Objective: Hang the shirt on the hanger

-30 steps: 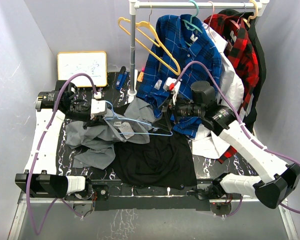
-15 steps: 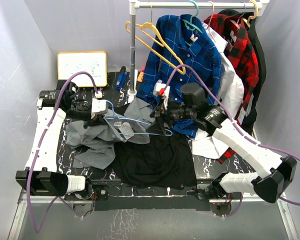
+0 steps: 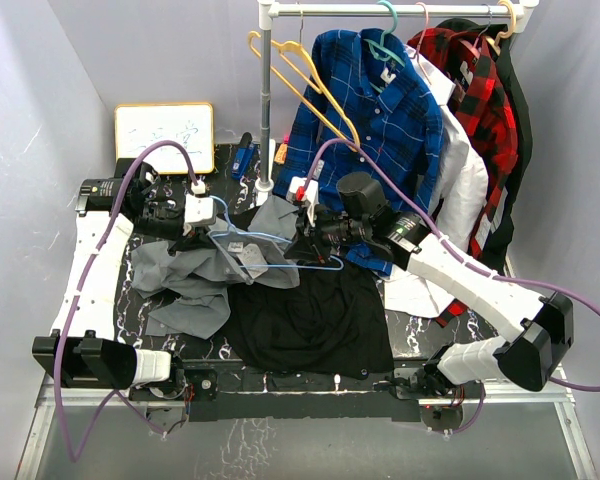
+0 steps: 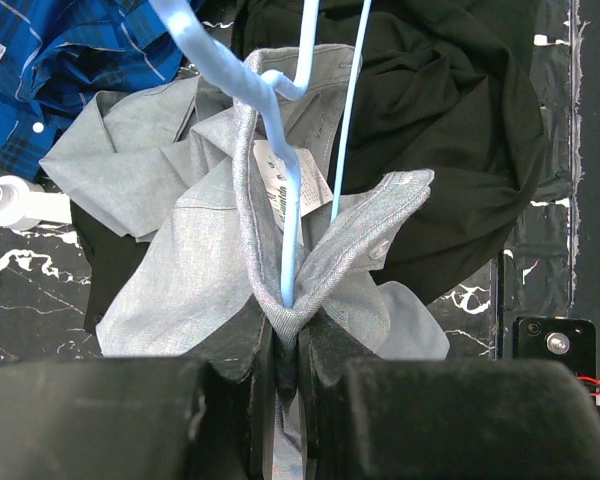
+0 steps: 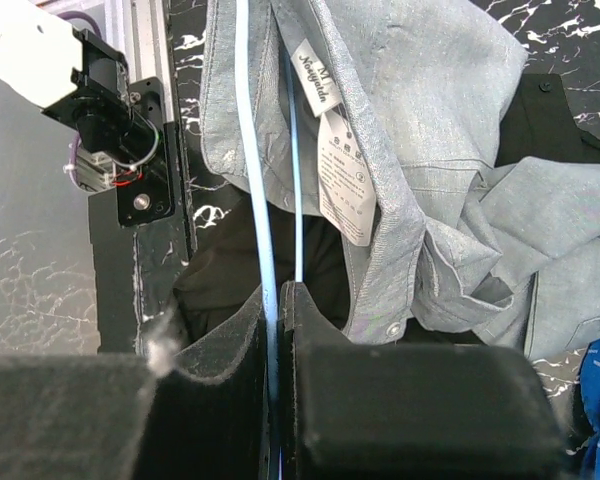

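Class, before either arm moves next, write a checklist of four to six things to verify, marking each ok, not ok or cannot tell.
1. Left claw shut on the shirt collar and hanger: ok.
2. Right claw shut on the hanger wire: ok.
3. Shirt shoulders spread over the hanger: not ok, fabric bunched up.
4. Label hanging clear of the claws: ok.
5. Black cloth free of the hanger: cannot tell.

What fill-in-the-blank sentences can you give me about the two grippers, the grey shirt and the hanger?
The right gripper is ____ on the light-blue hanger.
The left gripper pinches the grey shirt by its ____.
The shirt lies partly on a ____ cloth.
Missing words: shut; collar; black.
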